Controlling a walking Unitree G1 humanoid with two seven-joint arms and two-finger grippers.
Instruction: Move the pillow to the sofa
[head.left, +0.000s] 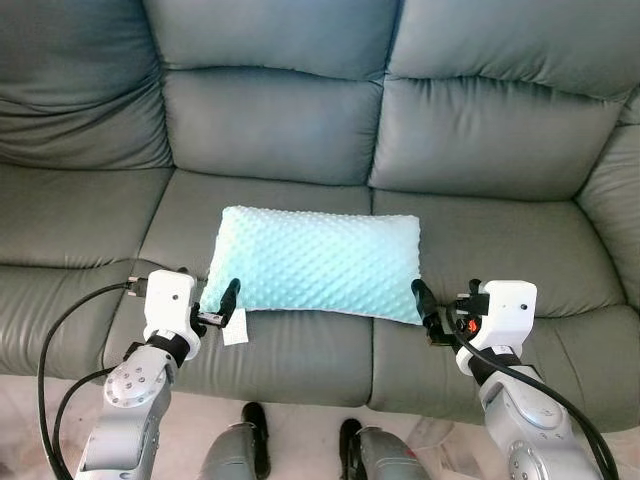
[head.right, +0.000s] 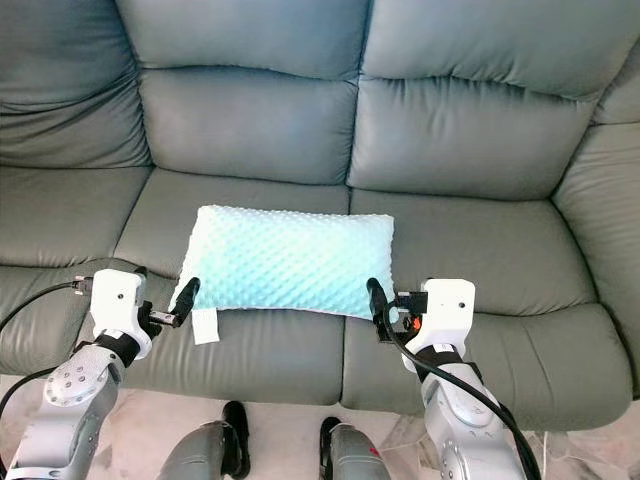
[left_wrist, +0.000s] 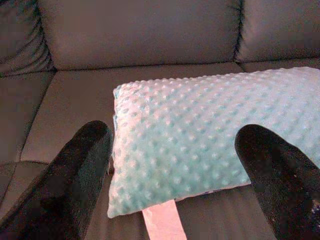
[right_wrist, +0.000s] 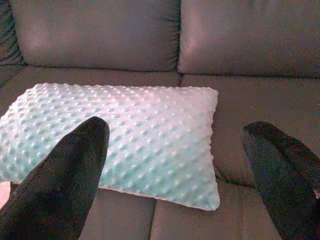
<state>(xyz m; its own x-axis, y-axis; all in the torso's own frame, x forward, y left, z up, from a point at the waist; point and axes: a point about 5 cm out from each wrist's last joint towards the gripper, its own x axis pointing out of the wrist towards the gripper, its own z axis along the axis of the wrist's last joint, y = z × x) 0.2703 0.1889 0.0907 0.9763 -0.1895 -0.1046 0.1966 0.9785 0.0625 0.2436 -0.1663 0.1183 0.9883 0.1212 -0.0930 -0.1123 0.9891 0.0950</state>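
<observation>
Pillow (head.left: 315, 262), pale mint and covered in small raised dots, lies flat on the seat of the grey sofa (head.left: 470, 130), straddling the seam between two seat cushions, its long side running across.

Nearest the camera, the robot's two dark feet (head.left: 255, 425) stand on a pale floor (head.left: 300, 415) right at the sofa's front edge. Above them both silver arms reach forward over the front of the seat. The left pincer (head.left: 226, 303) sits at the pillow's near left corner, its black fingers (left_wrist: 80, 175) spread wide apart with that corner between them in the left wrist view; they do not press on the fabric. A white label (head.left: 234, 325) hangs from the pillow's near edge just beside this pincer and lies on the seat. The right pincer (head.left: 424, 300) is at the pillow's near right corner, fingers (right_wrist: 65, 175) likewise wide apart and holding nothing, the corner lying between them in the right wrist view. Black cables (head.left: 70, 330) loop from each wrist down along the arms.

Beyond the pillow, the seat runs on to the padded back cushions.
</observation>
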